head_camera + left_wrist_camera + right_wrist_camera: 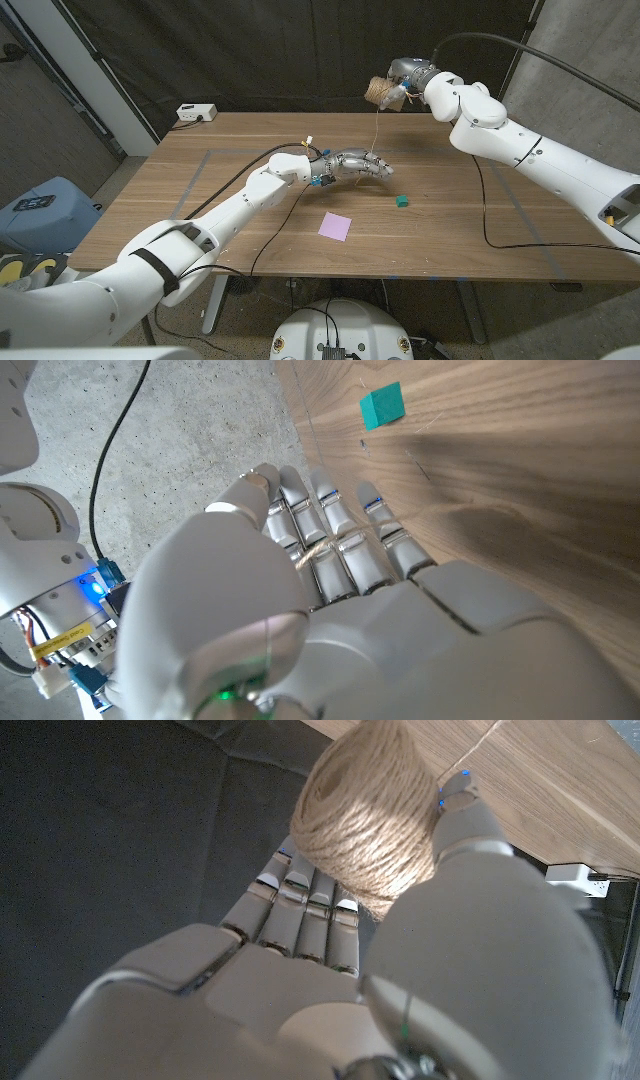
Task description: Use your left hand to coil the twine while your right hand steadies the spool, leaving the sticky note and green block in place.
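The right hand (pixel 400 85) is raised above the far edge of the brown wooden table (pixel 200 215). It grips a round spool of tan jute twine (pixel 379 90). In the right wrist view, the fingers (pixel 300 900) wrap under the spool (pixel 365 810) and the thumb presses against its side.

A single thin strand of twine (pixel 376 125) hangs from the spool, straight down toward the left hand (pixel 362 166), which is positioned below the right hand, over the middle of the table. Its fingers extend toward the robot's right. In the left wrist view, a thin strand crosses the palm side of the fingers (pixel 335 545) of the left hand (pixel 330 590). Whether the fingers clamp the strand or merely carry it cannot be determined.

The small green cube block (pixel 401 201) sits on the table just beyond the left fingertips, apart from them. The left wrist view shows the block (pixel 382 405) ahead of the fingers. The square pink sticky note (pixel 335 227) lies flat on the table near the left hand, on the side toward the robot, not in contact with it.
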Tool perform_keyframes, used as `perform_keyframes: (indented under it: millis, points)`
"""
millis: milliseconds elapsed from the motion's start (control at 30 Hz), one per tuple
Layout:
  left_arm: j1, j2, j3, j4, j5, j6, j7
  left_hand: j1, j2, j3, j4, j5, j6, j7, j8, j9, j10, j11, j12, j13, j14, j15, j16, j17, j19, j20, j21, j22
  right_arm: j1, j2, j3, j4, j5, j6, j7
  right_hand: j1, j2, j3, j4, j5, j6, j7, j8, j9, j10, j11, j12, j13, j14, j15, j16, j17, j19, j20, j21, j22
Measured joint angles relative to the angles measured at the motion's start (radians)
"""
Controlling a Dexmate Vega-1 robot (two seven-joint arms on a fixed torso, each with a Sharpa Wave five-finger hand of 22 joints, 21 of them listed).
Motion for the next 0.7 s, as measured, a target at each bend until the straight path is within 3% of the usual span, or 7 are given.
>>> perform_keyframes:
  millis: [367, 700]
  points:
    - [0.053, 0.067, -0.005, -0.127, -0.026, 0.036, 0.019, 0.0, 0.0, 0.0, 0.0, 0.0, 0.0, 0.0, 0.0, 0.0, 0.0, 0.0, -0.003, 0.005, 0.0, 0.0, 0.0, 0.002, 0.0, 0.0, 0.001, 0.0, 0.02, 0.02, -0.024, 0.013, -0.012, -0.016, 0.01, -0.001, 0.001, -0.007, 0.001, 0.0, -0.003, -0.003, 0.0, 0.0, -0.001, -0.001, 0.002, 0.0, -0.003, -0.003, -0.003, 0.006, 0.0, 0.0, 0.0, 0.0]
    - [0.066, 0.094, -0.005, -0.161, -0.043, 0.041, 0.015, 0.0, 0.0, 0.0, 0.0, 0.0, 0.0, 0.0, 0.0, 0.0, 0.0, 0.0, -0.003, 0.005, 0.0, 0.0, -0.004, 0.002, 0.0, 0.0, 0.001, 0.0, 0.043, 0.042, -0.043, 0.038, -0.034, -0.039, 0.027, -0.004, 0.004, -0.007, 0.001, -0.001, -0.003, -0.003, -0.003, 0.0, -0.003, -0.003, 0.002, 0.0, -0.003, -0.003, -0.003, 0.006, 0.0, 0.0, 0.0, 0.0]
